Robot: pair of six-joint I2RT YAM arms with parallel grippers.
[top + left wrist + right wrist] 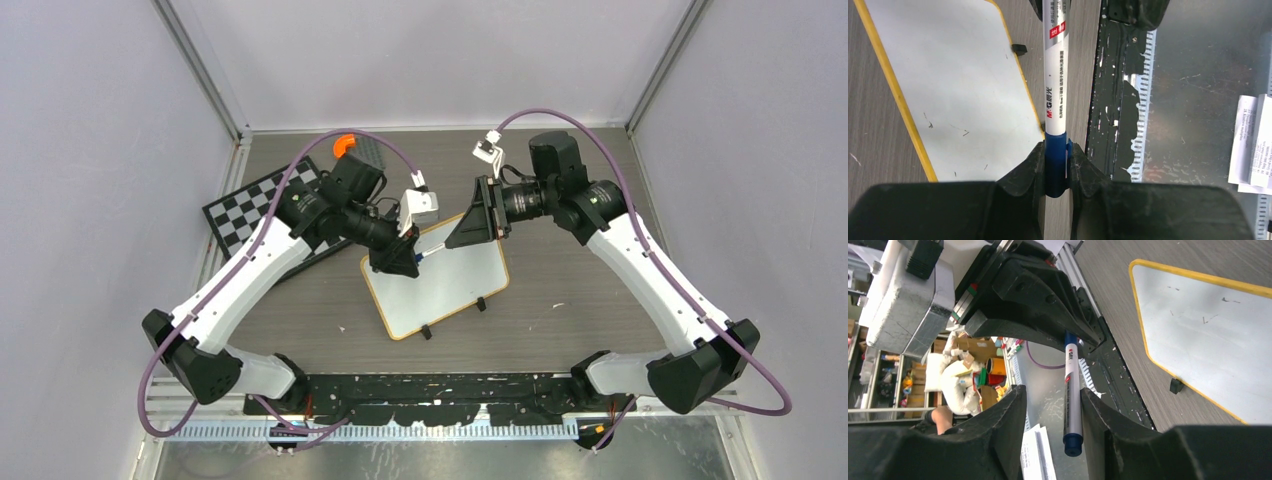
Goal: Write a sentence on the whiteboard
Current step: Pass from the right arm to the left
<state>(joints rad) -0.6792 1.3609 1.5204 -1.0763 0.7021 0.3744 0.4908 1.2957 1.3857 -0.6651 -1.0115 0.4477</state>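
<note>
Uncapping apparently in hand: white blue-capped marker [1054, 90] clamped at cap end by left gripper [1055, 152], barrel between parted fingers of right gripper [1052, 400], small glossy yellow-rimmed whiteboard [450, 285] lying unwritten at centre of top view; next move likely calling for right closure on barrel and straight pull.

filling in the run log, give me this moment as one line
left gripper: shut on marker | right gripper: open around marker's far end | whiteboard: nothing written yet

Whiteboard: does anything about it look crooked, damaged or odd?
The whiteboard lies skewed to the table edges and bears only faint stray specks, no writing. The left end effector clamps the marker.
</note>
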